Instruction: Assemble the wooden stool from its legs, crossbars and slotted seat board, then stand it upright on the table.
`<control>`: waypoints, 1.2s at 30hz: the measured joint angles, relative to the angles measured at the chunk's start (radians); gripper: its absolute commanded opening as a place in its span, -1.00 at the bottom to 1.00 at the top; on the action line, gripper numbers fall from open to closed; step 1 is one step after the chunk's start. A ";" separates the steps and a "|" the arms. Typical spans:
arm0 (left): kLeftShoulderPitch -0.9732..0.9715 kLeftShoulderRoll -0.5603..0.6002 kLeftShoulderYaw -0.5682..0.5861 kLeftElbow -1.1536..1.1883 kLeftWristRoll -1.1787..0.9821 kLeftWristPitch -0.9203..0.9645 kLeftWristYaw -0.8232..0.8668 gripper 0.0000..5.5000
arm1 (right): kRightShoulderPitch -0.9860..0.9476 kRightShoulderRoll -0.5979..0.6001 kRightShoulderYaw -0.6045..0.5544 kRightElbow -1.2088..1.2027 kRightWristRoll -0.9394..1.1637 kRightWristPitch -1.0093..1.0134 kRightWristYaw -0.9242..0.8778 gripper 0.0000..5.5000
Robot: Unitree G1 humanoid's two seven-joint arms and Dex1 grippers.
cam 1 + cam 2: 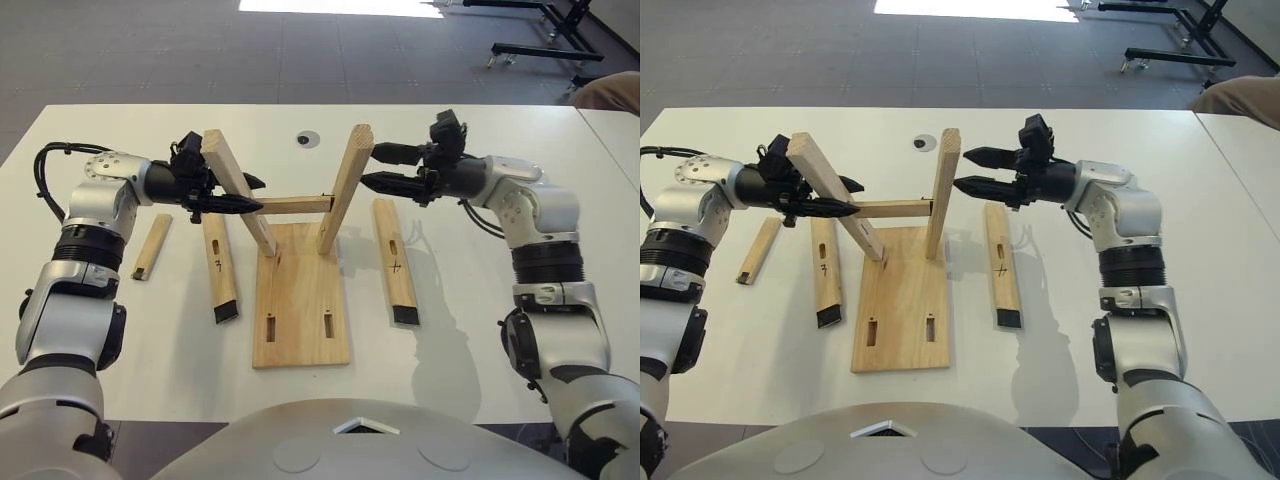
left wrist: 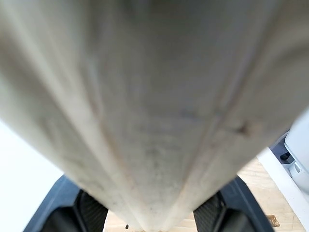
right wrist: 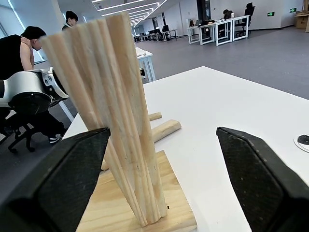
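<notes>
The slotted seat board (image 1: 300, 300) lies flat at the table's middle. Two legs stand in its far slots: the left leg (image 1: 236, 190) leans outward, and so does the right leg (image 1: 346, 185). A crossbar (image 1: 296, 205) joins them. My left gripper (image 1: 238, 194) is shut on the left leg, which passes between its fingers (image 2: 91, 212). Just right of the right leg (image 3: 120, 121), my right gripper (image 1: 372, 167) stands open, fingertips level with the leg's upper half and not clamping it.
A loose leg (image 1: 220, 266) lies left of the board, with another loose leg (image 1: 395, 258) on the right. A short crossbar (image 1: 152, 246) rests farther left. A round grommet (image 1: 308, 138) sits at the table's back. The front of the table is bare.
</notes>
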 measured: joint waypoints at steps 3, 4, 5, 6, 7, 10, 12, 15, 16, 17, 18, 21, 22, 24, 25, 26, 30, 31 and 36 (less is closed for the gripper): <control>-0.007 0.004 -0.003 0.012 0.000 0.000 0.000 -0.26 | -0.017 0.020 0.009 0.026 -0.019 -0.031 -0.005 0.48; -0.007 0.005 -0.004 0.012 0.000 -0.001 0.000 -0.26 | -0.017 0.023 0.009 0.031 -0.020 -0.041 -0.006 0.48; -0.009 0.005 -0.007 0.012 0.000 -0.002 0.000 -0.26 | -0.017 0.023 0.009 0.032 -0.026 -0.050 -0.005 0.48; -0.010 0.005 -0.009 0.012 0.000 -0.003 0.000 -0.26 | -0.017 0.023 0.009 0.033 -0.030 -0.060 -0.004 0.48; -0.010 0.005 -0.010 0.011 0.000 -0.003 0.000 -0.26 | -0.017 0.023 0.010 0.033 -0.035 -0.067 -0.003 0.48; -0.010 0.007 -0.015 0.006 0.000 -0.003 0.000 -0.26 | -0.017 0.023 0.011 0.034 -0.038 -0.072 -0.002 0.48; -0.011 0.007 -0.017 0.005 0.000 0.001 0.000 -0.26 | -0.017 0.023 0.011 0.034 -0.039 -0.072 -0.002 0.48; -0.013 0.006 -0.018 0.011 0.000 -0.001 0.000 -0.26 | -0.017 0.020 0.013 0.033 -0.040 -0.072 0.001 0.48; -0.016 0.005 -0.018 0.015 0.001 -0.002 0.001 -0.26 | -0.017 0.019 0.016 0.033 -0.043 -0.073 0.002 0.48; -0.017 0.003 -0.017 0.018 0.002 -0.001 0.001 -0.26 | -0.017 0.018 0.018 0.033 -0.049 -0.074 0.002 0.48; -0.019 0.002 -0.017 0.020 0.004 0.000 0.001 -0.26 | -0.017 0.018 0.019 0.032 -0.056 -0.075 0.003 0.48; -0.017 -0.016 -0.029 0.037 0.078 -0.002 0.011 -0.03 | -0.017 0.017 0.024 0.032 -0.068 -0.085 0.003 0.48; 0.005 -0.039 -0.030 0.058 0.101 -0.011 0.036 0.02 | -0.018 0.018 0.033 0.032 -0.076 -0.087 0.005 0.48; 0.021 -0.057 -0.023 0.067 0.122 -0.028 0.046 0.11 | -0.018 0.018 0.038 0.032 -0.086 -0.087 0.007 0.48; 0.022 -0.062 -0.013 0.067 0.132 -0.035 0.050 0.16 | -0.018 0.018 0.038 0.032 -0.091 -0.087 0.008 0.48; 0.022 -0.068 -0.002 0.068 0.137 -0.042 0.054 0.23 | -0.018 0.017 0.038 0.032 -0.095 -0.088 0.008 0.48; 0.022 -0.090 0.052 0.069 0.155 -0.061 0.068 0.41 | -0.023 0.019 0.036 0.037 -0.105 -0.108 0.005 0.48; 0.021 -0.096 0.067 0.064 0.154 -0.061 0.068 0.41 | -0.026 0.018 0.030 0.037 -0.105 -0.108 0.004 0.48; 0.080 -0.081 0.097 -0.078 0.145 -0.020 0.035 0.41 | -0.056 -0.008 -0.006 0.037 -0.104 -0.120 0.001 0.48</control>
